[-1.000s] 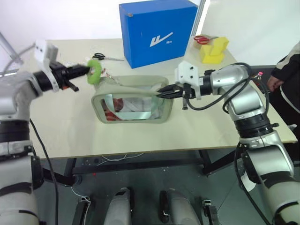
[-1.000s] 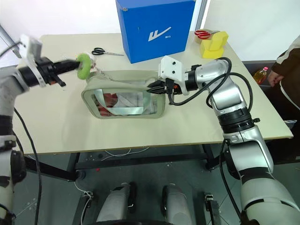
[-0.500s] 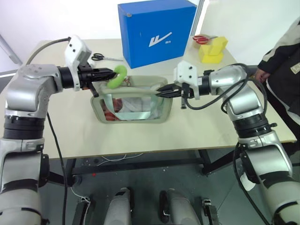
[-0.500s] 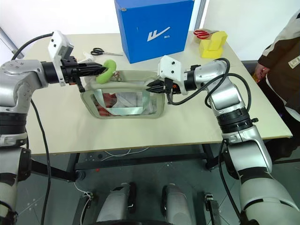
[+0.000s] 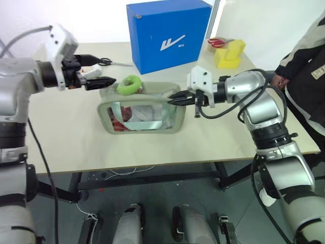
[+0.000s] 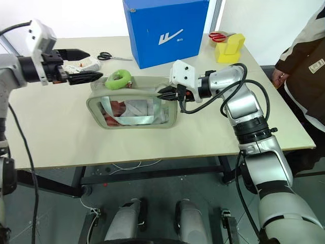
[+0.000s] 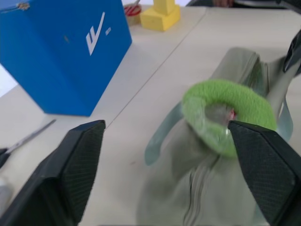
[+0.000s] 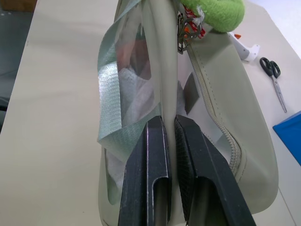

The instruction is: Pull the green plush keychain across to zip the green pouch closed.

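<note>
Green plush keychain [image 5: 130, 84], resting atop the left end of the green pouch [image 5: 142, 109] at frame centre, just right of the nearer left gripper [image 5: 99, 70], fingers spread wide and empty; right gripper [image 5: 175, 98] clenched on the pouch's right-end edge, zipper running left-right.

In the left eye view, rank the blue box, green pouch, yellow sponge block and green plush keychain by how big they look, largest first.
1. blue box, though it looks close to the pouch
2. green pouch
3. yellow sponge block, which lies farther from the camera, so its real size is unsure
4. green plush keychain
</note>
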Motion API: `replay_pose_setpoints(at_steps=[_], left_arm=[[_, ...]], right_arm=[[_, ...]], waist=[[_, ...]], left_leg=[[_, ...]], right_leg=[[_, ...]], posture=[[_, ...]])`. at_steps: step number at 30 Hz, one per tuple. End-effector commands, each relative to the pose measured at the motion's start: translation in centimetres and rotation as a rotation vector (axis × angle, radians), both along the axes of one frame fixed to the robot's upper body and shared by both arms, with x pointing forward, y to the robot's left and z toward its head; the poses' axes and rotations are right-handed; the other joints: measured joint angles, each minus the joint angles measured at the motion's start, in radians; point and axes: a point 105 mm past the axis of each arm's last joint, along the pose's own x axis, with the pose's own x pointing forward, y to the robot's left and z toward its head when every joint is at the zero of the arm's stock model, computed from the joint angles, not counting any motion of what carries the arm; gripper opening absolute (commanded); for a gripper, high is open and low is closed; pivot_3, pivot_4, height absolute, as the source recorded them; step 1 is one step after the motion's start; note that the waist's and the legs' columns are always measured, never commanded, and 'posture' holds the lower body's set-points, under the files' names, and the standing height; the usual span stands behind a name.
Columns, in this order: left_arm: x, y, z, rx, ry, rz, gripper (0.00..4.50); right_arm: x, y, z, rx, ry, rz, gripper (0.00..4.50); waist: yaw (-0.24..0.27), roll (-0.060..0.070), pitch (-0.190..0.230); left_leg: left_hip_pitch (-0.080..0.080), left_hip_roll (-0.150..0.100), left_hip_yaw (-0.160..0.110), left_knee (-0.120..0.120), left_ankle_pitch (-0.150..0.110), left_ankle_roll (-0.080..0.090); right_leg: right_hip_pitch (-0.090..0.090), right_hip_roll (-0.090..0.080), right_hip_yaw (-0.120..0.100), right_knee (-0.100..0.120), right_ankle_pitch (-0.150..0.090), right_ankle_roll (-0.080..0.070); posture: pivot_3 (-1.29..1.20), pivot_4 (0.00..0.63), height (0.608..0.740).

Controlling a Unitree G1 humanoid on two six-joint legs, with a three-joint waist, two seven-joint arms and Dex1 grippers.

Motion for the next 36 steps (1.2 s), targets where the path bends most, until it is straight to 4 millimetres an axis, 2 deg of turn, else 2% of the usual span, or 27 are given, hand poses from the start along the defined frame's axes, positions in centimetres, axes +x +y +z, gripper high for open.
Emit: replay_pose_setpoints(at_steps=[1, 5, 10, 13, 15, 20, 28, 31, 35, 36], left_arm=[[-1.4, 0.5, -0.9, 0.010, 0.019, 0.004, 4.45], [-2.3, -0.1, -4.5, 0.069, 0.083, -0.004, 4.45], [-2.0, -0.3, -5.6, 0.032, 0.094, 0.020, 4.45], [-2.0, -0.4, -6.5, 0.063, 0.096, 0.017, 3.66], [-2.0, -0.5, -6.3, 0.046, 0.092, 0.016, 2.76], [-2.0, -0.5, -6.1, 0.046, 0.092, 0.011, 0.17], [-1.9, -0.6, -6.9, 0.090, 0.088, 0.000, 0.08], [-1.9, -0.7, -7.0, 0.088, 0.088, -0.005, 0.00], [-1.8, -0.7, -7.1, 0.092, 0.083, -0.012, 0.00], [-1.7, -0.8, -7.2, 0.092, 0.082, -0.011, 0.00]], right_arm=[[0.0, 0.1, 1.3, 0.008, -0.047, 0.005, 0.00], [0.0, 0.1, 1.3, 0.007, -0.045, 0.007, 0.00], [0.1, 0.2, 1.2, 0.004, -0.042, 0.009, 0.00], [0.1, 0.2, 1.2, 0.003, -0.040, 0.010, 0.00], [0.1, 0.3, 1.2, 0.003, -0.040, 0.011, 0.00], [0.2, 0.4, 1.3, 0.005, -0.040, 0.010, 0.00], [0.0, 0.3, 1.5, 0.006, -0.009, 0.021, 0.00], [-0.4, -0.2, 2.2, 0.014, 0.059, 0.032, 1.14], [-0.4, -0.7, 3.7, 0.008, 0.063, 0.041, 3.04], [-0.5, -0.8, 4.4, 0.019, 0.073, 0.058, 3.04]], waist=[[0.002, 0.000, 0.000], [0.006, 0.000, 0.000], [0.008, 0.000, 0.000], [0.006, 0.000, 0.000], [0.007, 0.000, 0.000], [0.007, 0.000, 0.000], [0.007, 0.000, 0.000], [0.007, 0.000, 0.000], [0.009, 0.000, 0.000], [0.009, 0.000, 0.000]], left_leg=[[0.001, 0.000, 0.001, -0.001, 0.000, 0.000], [0.001, 0.002, 0.001, 0.000, 0.000, 0.000], [0.001, 0.002, 0.001, 0.000, 0.000, 0.000], [0.001, 0.001, 0.001, -0.001, 0.000, 0.000], [0.001, 0.001, 0.001, -0.001, 0.000, 0.000], [0.001, 0.001, 0.002, -0.001, 0.000, 0.000], [0.001, 0.001, 0.002, -0.001, 0.000, 0.000], [0.001, 0.001, 0.002, -0.001, 0.000, 0.000], [0.001, 0.001, 0.002, -0.001, 0.000, 0.000], [0.001, 0.001, 0.002, -0.001, 0.000, 0.000]], right_leg=[[0.000, 0.000, 0.001, 0.000, 0.000, 0.000], [0.000, 0.000, 0.002, 0.000, 0.000, -0.001], [0.001, 0.000, 0.002, 0.000, -0.001, -0.003], [0.000, 0.000, 0.002, 0.000, 0.000, -0.001], [0.000, 0.000, 0.002, 0.000, 0.000, -0.001], [0.000, 0.001, 0.002, 0.000, 0.000, -0.001], [0.000, 0.001, 0.003, 0.000, 0.000, -0.001], [0.000, 0.001, 0.003, 0.000, 0.000, -0.001], [0.000, 0.000, 0.003, 0.000, 0.000, -0.001], [0.000, 0.000, 0.003, 0.000, 0.000, -0.001]], posture=[[0.00, 0.150, 0.740], [0.00, 0.150, 0.740], [0.00, 0.150, 0.740], [0.00, 0.150, 0.740], [0.00, 0.150, 0.740], [0.00, 0.150, 0.740], [0.00, 0.150, 0.740], [0.00, 0.150, 0.740], [0.00, 0.150, 0.740], [0.00, 0.150, 0.740]])
